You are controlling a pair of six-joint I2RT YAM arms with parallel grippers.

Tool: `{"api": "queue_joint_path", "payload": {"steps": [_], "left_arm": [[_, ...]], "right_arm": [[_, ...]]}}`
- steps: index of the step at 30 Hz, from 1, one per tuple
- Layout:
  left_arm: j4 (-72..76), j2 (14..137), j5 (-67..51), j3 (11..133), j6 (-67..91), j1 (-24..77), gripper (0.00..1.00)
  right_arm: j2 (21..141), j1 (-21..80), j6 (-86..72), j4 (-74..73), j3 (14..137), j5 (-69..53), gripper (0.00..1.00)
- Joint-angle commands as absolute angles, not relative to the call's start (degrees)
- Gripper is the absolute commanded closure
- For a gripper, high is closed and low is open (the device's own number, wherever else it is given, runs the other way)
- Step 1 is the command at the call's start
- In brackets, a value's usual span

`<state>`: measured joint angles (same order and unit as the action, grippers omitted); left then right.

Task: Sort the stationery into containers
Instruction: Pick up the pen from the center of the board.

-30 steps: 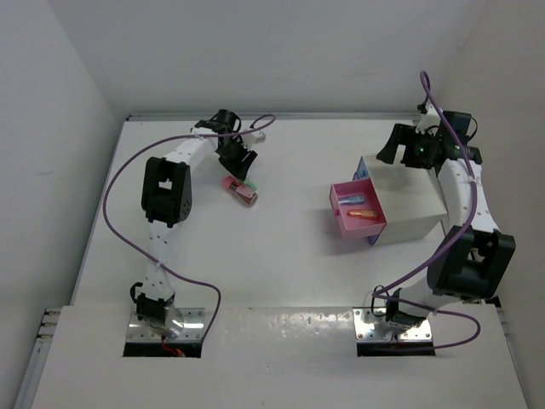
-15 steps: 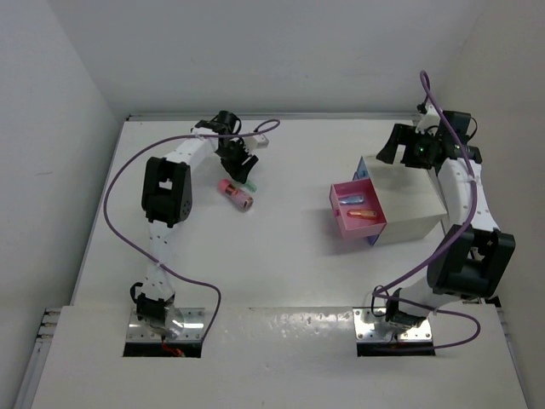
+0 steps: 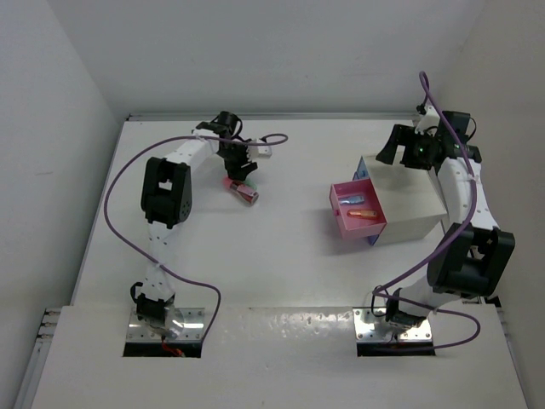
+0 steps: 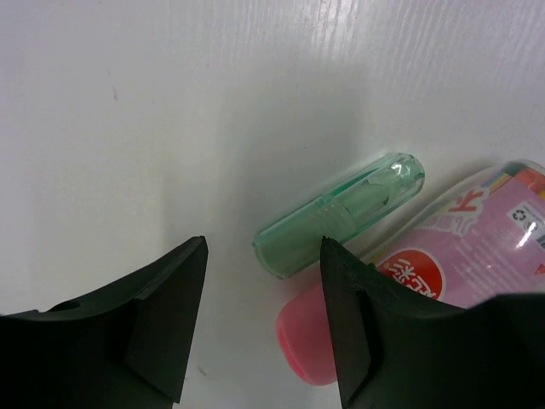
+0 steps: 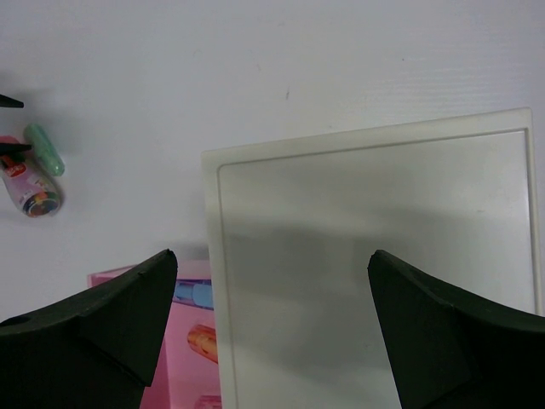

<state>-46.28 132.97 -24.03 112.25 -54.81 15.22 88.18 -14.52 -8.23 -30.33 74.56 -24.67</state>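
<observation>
My left gripper (image 3: 241, 170) hovers open over two pieces of stationery at the back left of the table. In the left wrist view the mint green piece (image 4: 341, 217) lies just ahead of the gripper (image 4: 262, 254), its near end level with the fingertips. The pink-red cylinder (image 4: 426, 285) lies beside it, partly behind the right finger (image 4: 362, 332). Nothing is gripped. My right gripper (image 3: 392, 143) stands wide open above the white cabinet (image 3: 409, 204). The pink drawer (image 3: 336, 211) is pulled out, holding a blue piece (image 3: 349, 201) and an orange piece (image 3: 362, 213).
A blue edge (image 3: 364, 170) shows beside the pink drawer at the cabinet's front. The right wrist view looks down on the cabinet top (image 5: 366, 256). A purple cable (image 3: 272, 139) loops off the left wrist. Walls close in the table at the back and sides.
My left gripper has turned and shifted slightly over the green piece and the cylinder, and its cable has swung right. The cylinder has shifted a little. The right arm has not moved.
</observation>
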Motion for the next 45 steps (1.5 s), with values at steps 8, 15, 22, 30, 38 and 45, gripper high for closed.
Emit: {"api": "queue_joint_path", "payload": {"steps": [8, 15, 22, 30, 38, 45], "left_arm": [[-48.34, 131.92, -28.39, 112.85, -69.42, 16.79, 0.38], [-53.95, 134.12, -30.14, 115.40, -72.42, 16.88, 0.39], [-56.69, 134.47, -30.24, 115.14, -75.06, 16.96, 0.39], [-54.76, 135.70, -29.97, 115.49, -72.95, 17.23, 0.42], [-55.28, 136.32, -30.32, 115.40, -73.30, 17.93, 0.55], [-54.94, 136.23, -30.76, 115.31, -73.04, 18.37, 0.74]], "right_arm": [[88.59, -14.41, -7.91, -30.50, 78.57, -25.40, 0.08], [89.21, -14.41, -7.82, -30.94, 79.54, -25.31, 0.08], [89.47, -14.41, -8.17, -30.94, 79.72, -25.31, 0.08], [89.39, -14.33, -8.00, -31.29, 79.89, -25.22, 0.09], [89.56, -14.06, -7.82, -31.55, 79.89, -25.23, 0.09], [89.56, -13.80, -7.47, -31.82, 80.24, -25.23, 0.09]]}}
